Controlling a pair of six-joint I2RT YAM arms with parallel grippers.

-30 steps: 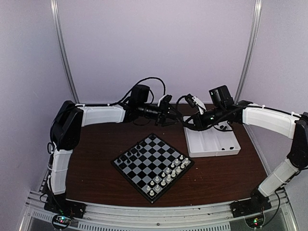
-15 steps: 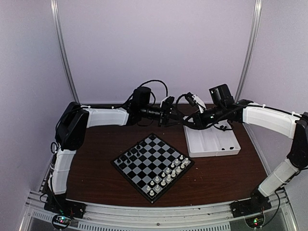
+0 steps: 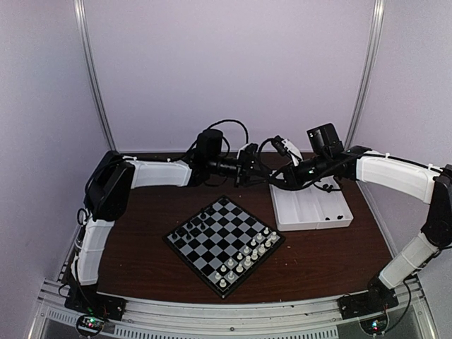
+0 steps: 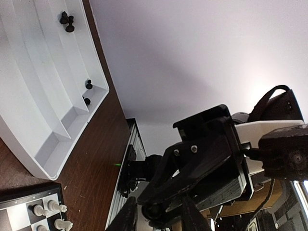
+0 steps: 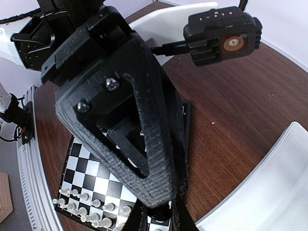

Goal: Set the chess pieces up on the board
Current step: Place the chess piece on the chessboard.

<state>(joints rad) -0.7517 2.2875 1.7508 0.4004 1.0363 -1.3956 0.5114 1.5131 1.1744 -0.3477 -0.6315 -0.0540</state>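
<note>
The board (image 3: 224,244) lies on the brown table, with black chess pieces (image 3: 191,227) along its far left edge and white chessmen (image 3: 244,258) along its near right edge. Both grippers meet in the air behind the board. My right gripper (image 5: 158,219) is shut on a small black chess piece (image 5: 160,214). My left gripper (image 4: 158,219) is open, with its jaws on either side of that same piece (image 4: 153,211). In the top view the left gripper (image 3: 253,169) and the right gripper (image 3: 272,175) are tip to tip and the piece is hidden.
A white compartment tray (image 3: 311,208) stands right of the board. A few black pieces (image 4: 67,21) lie in its narrow outer compartment. Cables loop above both wrists. Metal rails run along the table's near edge.
The left arm has reached slightly further right, its gripper already close to the right gripper. The right arm has stayed nearly still.
</note>
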